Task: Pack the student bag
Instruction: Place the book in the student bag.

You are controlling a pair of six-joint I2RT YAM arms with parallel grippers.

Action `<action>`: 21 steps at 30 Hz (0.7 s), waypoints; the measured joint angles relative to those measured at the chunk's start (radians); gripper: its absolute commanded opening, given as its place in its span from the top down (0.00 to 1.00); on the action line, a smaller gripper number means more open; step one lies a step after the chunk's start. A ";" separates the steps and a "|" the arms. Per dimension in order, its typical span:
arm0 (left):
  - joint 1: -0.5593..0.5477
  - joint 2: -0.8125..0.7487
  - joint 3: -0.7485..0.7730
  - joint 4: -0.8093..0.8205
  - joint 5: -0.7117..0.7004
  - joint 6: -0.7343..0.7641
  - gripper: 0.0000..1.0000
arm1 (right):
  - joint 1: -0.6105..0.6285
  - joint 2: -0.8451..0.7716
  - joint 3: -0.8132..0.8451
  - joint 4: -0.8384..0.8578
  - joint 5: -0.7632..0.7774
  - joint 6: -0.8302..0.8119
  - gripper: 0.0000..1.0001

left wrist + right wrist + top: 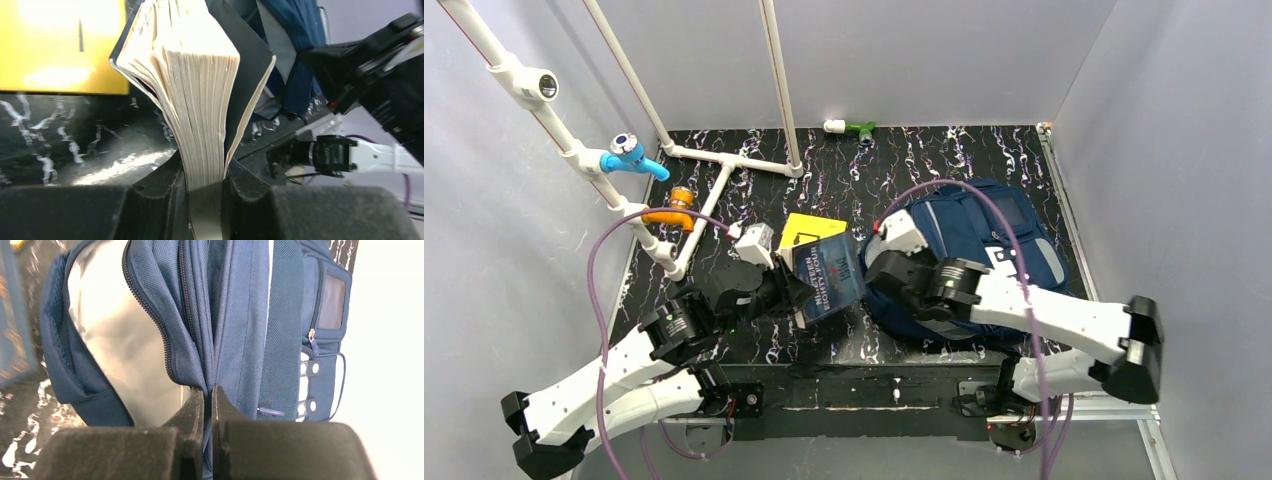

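The navy student bag [984, 235] lies at the right of the black mat, its main zip open and the grey lining [120, 350] showing. My right gripper [208, 392] is shut on a fold of the bag's fabric by the zip edge and holds the opening up; it also shows in the top view [886, 272]. My left gripper [205, 175] is shut on a thick dark-covered book [200, 90], held by its page edge, pages fanning. In the top view the book [832, 275] sits just left of the bag's opening, beside the left gripper [792, 290].
A yellow book [809, 228] lies flat behind the held book, also in the left wrist view [60, 45]. A white pipe frame [724, 165] with blue and orange fittings stands at back left. A green and white item [852, 127] lies by the back wall.
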 measured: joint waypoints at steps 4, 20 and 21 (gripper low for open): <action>0.000 0.058 0.000 0.076 0.083 -0.062 1.00 | -0.027 -0.140 -0.003 0.045 -0.006 -0.025 0.99; 0.003 0.455 -0.024 0.522 0.237 -0.484 1.00 | -0.087 -0.294 -0.024 0.122 -0.035 -0.076 0.99; 0.004 0.494 -0.017 0.545 0.240 -0.506 1.00 | -0.087 -0.297 -0.024 0.122 -0.035 -0.076 0.99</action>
